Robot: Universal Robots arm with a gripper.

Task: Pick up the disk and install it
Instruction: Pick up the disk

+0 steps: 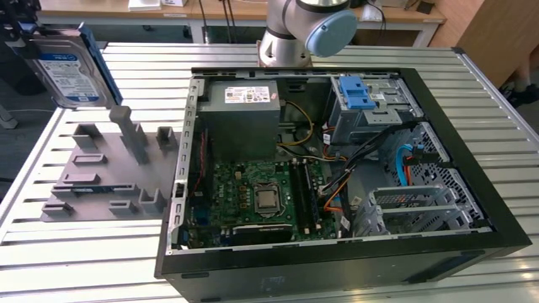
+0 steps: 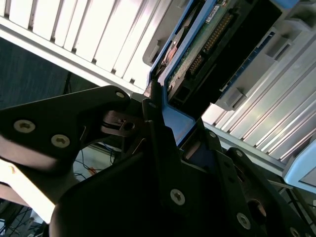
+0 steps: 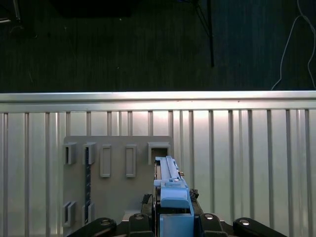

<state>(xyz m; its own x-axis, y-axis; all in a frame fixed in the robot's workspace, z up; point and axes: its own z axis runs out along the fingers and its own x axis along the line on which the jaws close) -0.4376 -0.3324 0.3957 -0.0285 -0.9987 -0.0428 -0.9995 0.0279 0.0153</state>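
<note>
Tool (image 2: 170, 121) clamped on the disk (image 1: 72, 69), holding it upright above the grey holder (image 1: 110, 170); high enough, seemingly, to clear its posts.

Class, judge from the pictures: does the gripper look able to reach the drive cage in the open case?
Probably yes. The gripper, shut on the disk, hangs clear of the fixture; the case lies open and nothing covers the drive cage, though cables run beside it.

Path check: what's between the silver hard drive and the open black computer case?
A grey fixture plate with upright holders, in the exterior view, between the silver hard drive and black computer case.
</note>
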